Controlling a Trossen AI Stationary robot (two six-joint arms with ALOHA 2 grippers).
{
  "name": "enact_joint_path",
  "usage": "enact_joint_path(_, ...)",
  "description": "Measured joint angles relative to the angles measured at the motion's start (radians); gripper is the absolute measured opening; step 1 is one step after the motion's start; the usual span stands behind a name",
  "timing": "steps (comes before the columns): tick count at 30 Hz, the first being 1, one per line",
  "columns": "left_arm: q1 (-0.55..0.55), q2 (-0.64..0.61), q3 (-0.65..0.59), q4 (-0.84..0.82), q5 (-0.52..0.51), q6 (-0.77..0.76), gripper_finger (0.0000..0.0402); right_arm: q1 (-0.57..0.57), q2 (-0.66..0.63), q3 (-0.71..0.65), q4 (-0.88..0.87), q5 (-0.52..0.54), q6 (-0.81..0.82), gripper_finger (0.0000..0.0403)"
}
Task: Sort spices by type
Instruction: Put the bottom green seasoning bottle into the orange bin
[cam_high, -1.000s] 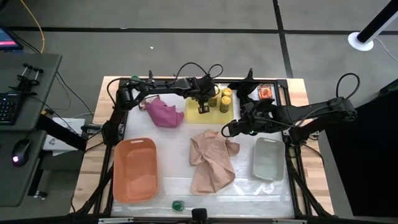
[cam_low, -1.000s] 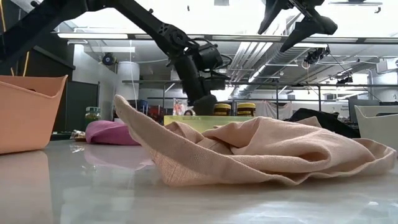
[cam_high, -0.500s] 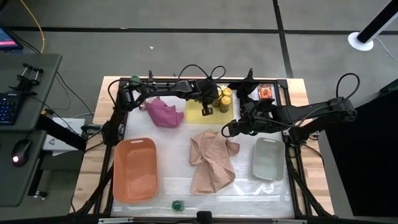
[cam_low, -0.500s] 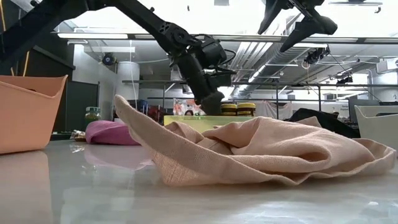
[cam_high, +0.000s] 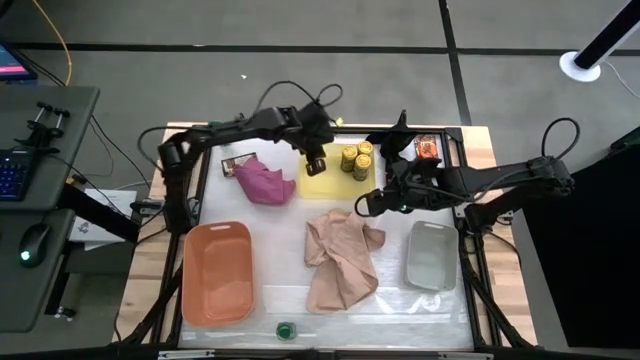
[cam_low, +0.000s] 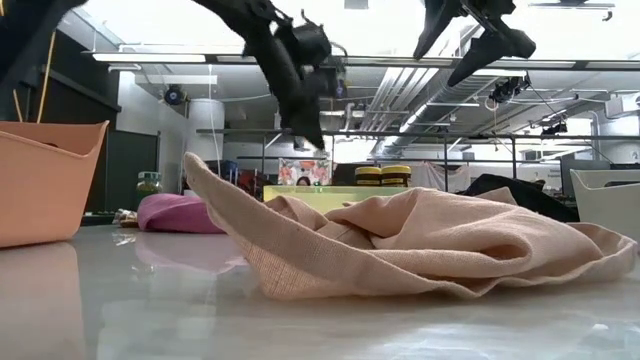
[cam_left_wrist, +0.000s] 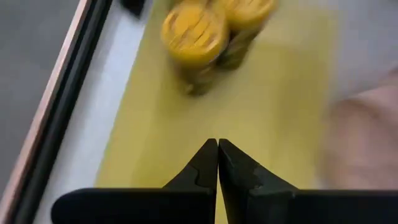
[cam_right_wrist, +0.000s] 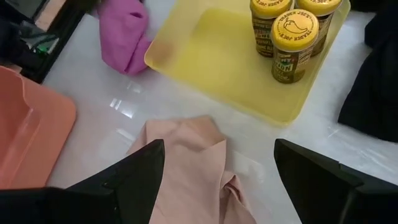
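Overhead, left pincer (cam_high: 316, 166) (shut) hangs above yellow tray's (cam_high: 318, 185) edge.

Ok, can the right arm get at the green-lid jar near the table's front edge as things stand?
Probably yes. The right gripper hangs open above the tan cloth, empty. The green-lid jar stands alone on bare table, beyond that cloth, nothing against it. It sits towards the left side, so it may be a long stretch.

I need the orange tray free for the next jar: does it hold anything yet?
Empty. In the high view the orange tray shows only its bare floor.
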Motion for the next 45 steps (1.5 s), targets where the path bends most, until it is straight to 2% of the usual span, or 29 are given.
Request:
enact_joint_path(4,-0.088,-0.157,-0.12,0.108,0.091,-0.057,0.0,-0.021,0.0,0.0,-0.012,-0.047,-0.044,0.0298)
enact_joint_path(7,-0.219,-0.303,-0.283,0.195,0.088,-0.138,0.0,-0.022,0.0,0.0,-0.033,-0.077,-0.103,0.0298)
enact_joint_path(11,-0.478,-0.472,-0.494,0.25,-0.058,-0.37,0.0,-0.004,0.0,0.0,-0.06,-0.126,-0.208,0.0298)
enact_joint_path(15,-0.764,-0.548,-0.591,0.301,-0.193,-0.677,0.0001,0.032,-0.001,0.0,-0.088,-0.152,-0.309,0.0298)
enact_joint_path(19,-0.944,-0.533,-0.559,0.337,-0.279,-0.917,0.0012,0.066,-0.001,0.0,-0.085,-0.152,-0.398,0.0298)
enact_joint_path(21,-0.983,-0.515,-0.519,0.34,-0.286,-0.987,0.0029,0.072,-0.001,0.0,-0.079,-0.158,-0.411,0.0298)
enact_joint_path(24,-1.009,-0.473,-0.436,0.324,-0.269,-1.015,0.0069,0.075,-0.001,0.0,-0.067,-0.16,-0.411,0.0298)
enact_joint_path(30,-1.024,-0.37,-0.221,0.128,-0.107,-0.935,0.0175,0.083,-0.001,0.0,-0.067,-0.178,-0.394,0.0298)
enact_joint_path(35,-1.09,-0.304,-0.134,0.054,-0.071,-0.854,0.025,0.082,-0.001,0.0,-0.067,-0.177,-0.367,0.0298)
enact_joint_path(39,-1.129,-0.238,-0.134,0.051,-0.078,-0.77,0.0279,0.082,-0.001,0.0,-0.066,-0.173,-0.353,0.0298)
enact_joint_path(45,-1.123,-0.134,-0.135,0.035,-0.085,-0.693,0.0287,0.079,-0.001,0.0,-0.067,-0.155,-0.346,0.0298)
